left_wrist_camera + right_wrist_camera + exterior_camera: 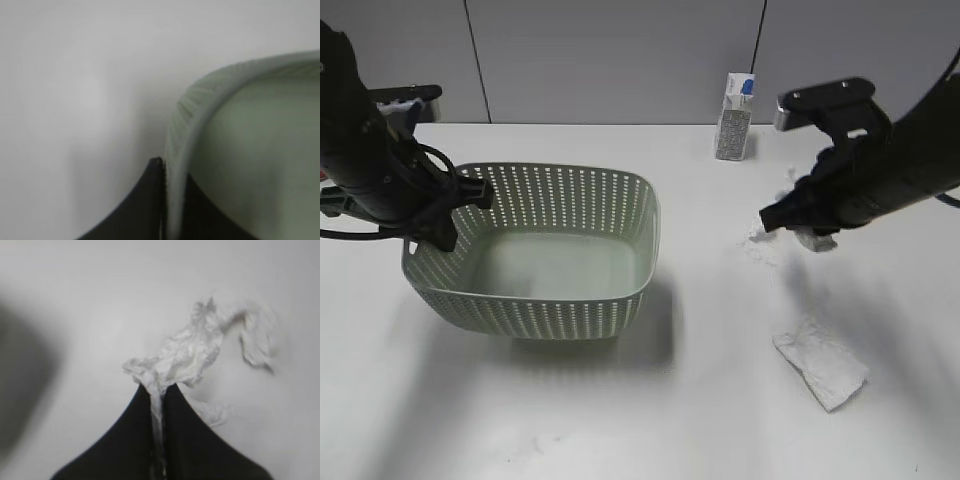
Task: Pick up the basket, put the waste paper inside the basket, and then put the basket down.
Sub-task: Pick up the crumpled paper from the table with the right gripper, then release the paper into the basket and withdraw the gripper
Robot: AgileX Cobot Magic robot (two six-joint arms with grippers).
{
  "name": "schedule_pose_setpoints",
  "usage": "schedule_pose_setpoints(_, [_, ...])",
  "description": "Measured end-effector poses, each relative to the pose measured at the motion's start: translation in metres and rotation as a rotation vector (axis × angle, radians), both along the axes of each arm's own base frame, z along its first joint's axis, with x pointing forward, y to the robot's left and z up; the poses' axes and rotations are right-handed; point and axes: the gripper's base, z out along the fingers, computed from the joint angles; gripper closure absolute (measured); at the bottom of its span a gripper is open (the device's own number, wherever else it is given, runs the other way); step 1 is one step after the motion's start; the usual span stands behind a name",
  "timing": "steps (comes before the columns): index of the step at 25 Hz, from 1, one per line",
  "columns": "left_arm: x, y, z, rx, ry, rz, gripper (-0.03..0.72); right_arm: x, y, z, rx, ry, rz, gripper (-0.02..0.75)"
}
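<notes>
The pale green basket (620, 215) is tilted, its left side raised off the white table, with a shadow under it. It is empty. My left gripper (448, 212) is shut on its left rim; in the left wrist view the jaws (172, 172) pinch the rim (197, 112). My right gripper (782, 215) is shut on a twisted piece of waste paper (187, 352) and holds it above the table to the right of the basket; a bit of it shows below the arm (817, 240). A second crumpled piece (757, 243) lies under it. A flatter piece (820, 362) lies nearer the front right.
An upright white-grey carton with a blue top (735, 118) stands at the back of the table, behind my right gripper. Grey wall panels run along the far edge.
</notes>
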Motion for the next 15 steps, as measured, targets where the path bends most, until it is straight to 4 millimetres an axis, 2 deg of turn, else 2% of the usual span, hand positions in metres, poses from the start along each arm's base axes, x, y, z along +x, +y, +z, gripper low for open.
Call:
schedule_pose_setpoints(4, [0.002, -0.017, -0.002, -0.008, -0.01, -0.04, 0.685, -0.017, 0.05, 0.049, 0.132, -0.108, 0.124, 0.7])
schedule_pose_setpoints(7, [0.002, -0.021, -0.003, -0.025, -0.009, -0.034, 0.685, -0.022, 0.08, 0.064, 0.216, -0.112, 0.164, 0.7])
schedule_pose_setpoints(9, [0.003, -0.021, -0.002, -0.029, -0.013, -0.032, 0.685, -0.023, 0.096, 0.06, 0.235, -0.089, 0.184, 0.7])
schedule_pose_setpoints(12, [0.003, -0.021, -0.002, -0.031, -0.013, -0.03, 0.685, -0.017, 0.115, 0.035, 0.226, -0.014, 0.185, 0.685])
schedule_pose_setpoints(13, [0.003, -0.021, -0.002, -0.031, -0.013, -0.03, 0.685, -0.016, 0.118, 0.026, 0.217, 0.008, 0.184, 0.657])
schedule_pose_setpoints(15, [0.003, -0.021, -0.002, -0.032, -0.012, -0.029, 0.685, -0.012, 0.125, 0.01, 0.195, 0.055, 0.181, 0.535])
